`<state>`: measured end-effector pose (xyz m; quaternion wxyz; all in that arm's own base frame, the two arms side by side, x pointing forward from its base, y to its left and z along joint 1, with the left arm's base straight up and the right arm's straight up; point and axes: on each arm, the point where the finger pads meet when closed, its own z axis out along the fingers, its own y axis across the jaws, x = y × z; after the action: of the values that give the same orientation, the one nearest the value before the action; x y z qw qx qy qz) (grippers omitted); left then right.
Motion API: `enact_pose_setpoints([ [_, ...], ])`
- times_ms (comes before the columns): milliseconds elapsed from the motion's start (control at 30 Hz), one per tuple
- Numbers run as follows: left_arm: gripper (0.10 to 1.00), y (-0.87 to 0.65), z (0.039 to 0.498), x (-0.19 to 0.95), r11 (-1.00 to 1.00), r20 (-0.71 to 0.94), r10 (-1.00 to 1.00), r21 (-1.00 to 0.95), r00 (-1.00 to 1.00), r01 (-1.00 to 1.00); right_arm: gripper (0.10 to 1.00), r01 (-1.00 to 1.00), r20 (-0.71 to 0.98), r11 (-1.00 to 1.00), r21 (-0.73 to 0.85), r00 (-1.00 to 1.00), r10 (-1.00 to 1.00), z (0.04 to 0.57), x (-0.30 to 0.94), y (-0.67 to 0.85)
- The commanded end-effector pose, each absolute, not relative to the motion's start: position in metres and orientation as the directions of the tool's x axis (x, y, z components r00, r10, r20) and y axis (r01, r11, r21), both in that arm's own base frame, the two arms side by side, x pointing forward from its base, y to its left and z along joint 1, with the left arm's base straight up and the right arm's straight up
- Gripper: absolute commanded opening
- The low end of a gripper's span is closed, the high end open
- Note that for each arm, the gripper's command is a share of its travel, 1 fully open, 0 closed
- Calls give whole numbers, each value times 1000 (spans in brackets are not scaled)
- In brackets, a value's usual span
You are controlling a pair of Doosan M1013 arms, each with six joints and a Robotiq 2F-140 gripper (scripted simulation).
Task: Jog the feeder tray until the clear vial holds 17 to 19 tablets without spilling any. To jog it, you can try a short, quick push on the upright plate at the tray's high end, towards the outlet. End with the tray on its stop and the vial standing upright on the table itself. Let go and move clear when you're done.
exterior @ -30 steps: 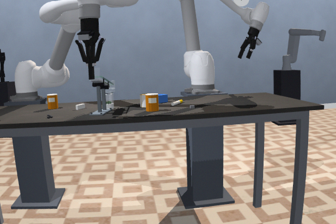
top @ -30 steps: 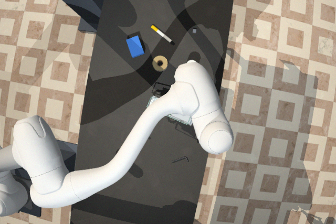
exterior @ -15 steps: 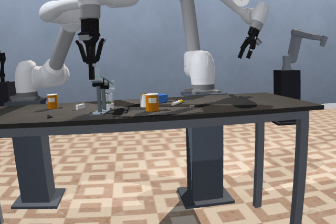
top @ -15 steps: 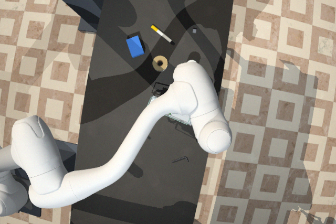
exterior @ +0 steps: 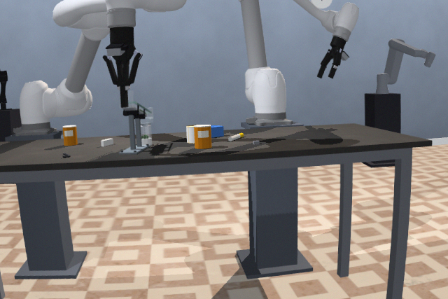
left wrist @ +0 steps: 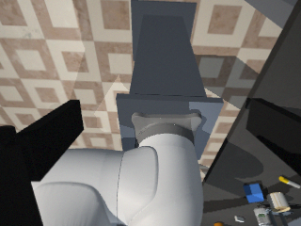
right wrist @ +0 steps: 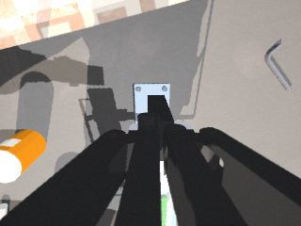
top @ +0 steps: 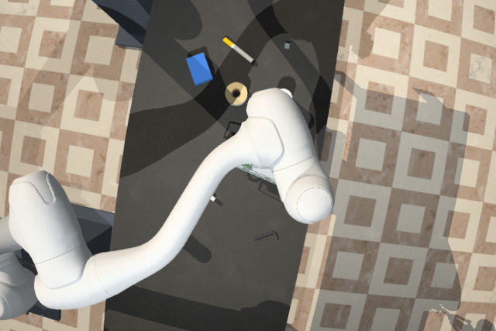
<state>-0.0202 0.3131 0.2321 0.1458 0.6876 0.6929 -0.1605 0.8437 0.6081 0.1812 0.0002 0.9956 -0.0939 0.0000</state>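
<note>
The feeder tray (exterior: 141,109) sits on grey posts, with its high end at the left in the exterior view. The arm hides most of it in the top view. Green tablets show on it there, too few in sight to count. The clear vial (exterior: 145,131) stands upright under the outlet with some green tablets low inside; their number cannot be told. My right gripper (exterior: 124,106) (right wrist: 155,108) is shut and empty, pointing down at the tray's high end beside the clear upright plate (exterior: 131,96). Contact cannot be told. My left gripper (exterior: 325,75) (left wrist: 165,114) is open and empty, high and far from the tray.
Near the feeder stand an orange bottle (exterior: 202,138) (right wrist: 29,147) and a cream roll (top: 230,97) (left wrist: 278,202). A blue box (top: 198,69) (left wrist: 254,193), a marker (top: 242,53) and a grey cube (top: 287,45) lie beyond. A white block (exterior: 107,142), another orange bottle (exterior: 69,136) and a hex key (top: 266,236) (right wrist: 279,72) lie opposite.
</note>
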Motion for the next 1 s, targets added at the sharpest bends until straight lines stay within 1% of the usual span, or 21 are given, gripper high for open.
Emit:
enact_pose_setpoints([
  [0, 1000, 313, 233, -20, 3, -422, 907, -22, -12, 1000, 99, -187, 1, -982, -2, 982, -187, 182, 840, 609],
  [767, 1000, 313, 233, -20, 3, -422, 907, -22, -12, 1000, 99, -187, 1, -982, -2, 982, -187, 181, 835, 610],
  [967, 1000, 313, 233, -20, 3, -422, 907, -22, -12, 1000, 99, -187, 1, -982, -2, 982, -187, 189, 865, 604],
])
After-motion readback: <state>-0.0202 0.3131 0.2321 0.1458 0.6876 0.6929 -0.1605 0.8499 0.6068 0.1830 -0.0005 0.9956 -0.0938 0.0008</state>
